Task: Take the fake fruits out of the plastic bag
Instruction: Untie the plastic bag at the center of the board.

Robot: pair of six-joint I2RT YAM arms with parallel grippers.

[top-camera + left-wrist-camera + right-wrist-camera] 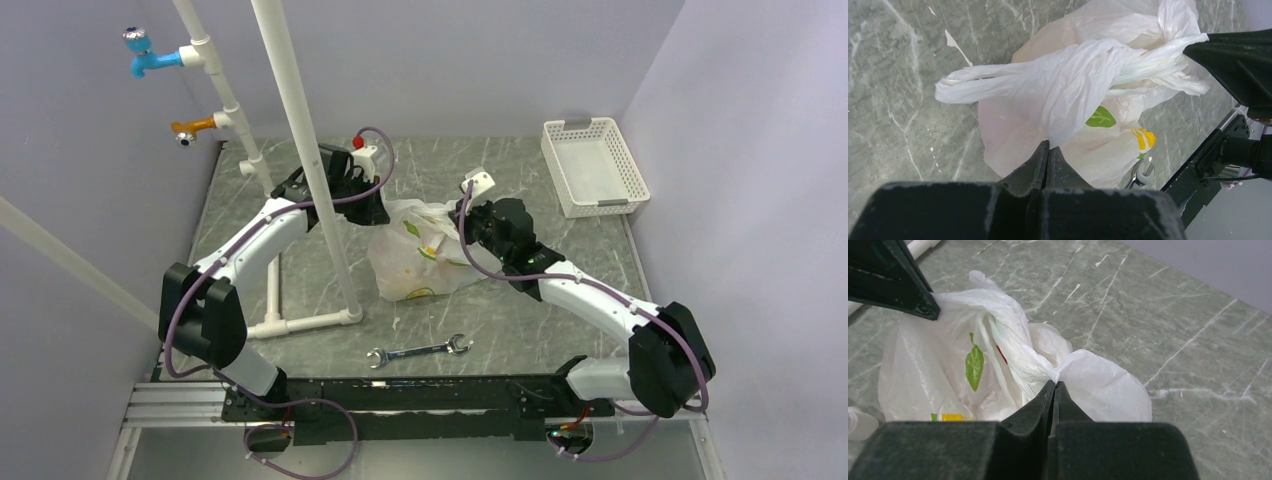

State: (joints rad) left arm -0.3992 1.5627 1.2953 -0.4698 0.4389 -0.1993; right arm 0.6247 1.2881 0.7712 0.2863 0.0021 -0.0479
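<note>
Grey marbled desk carries the plastic bag near its middle, between the two arms, its thin white film crumpled and printed with a green leaf and yellow citrus slices. The left gripper reaches in from the far left side of the bag, its jaws pressed together on a fold of the film. The right gripper comes from the bag's right side and is likewise clamped tight on a pinch of film near the twisted handles. The film is stretched between the two grips. A small red patch shows through the film in the right wrist view, possibly something inside, though the contents cannot be made out. A silver wrench lies flat on the desk nearer the arm bases, apart from the bag. A white lattice basket stands at the far right corner, and a white pipe frame with a blue tap and an orange tap rises on the left.
</note>
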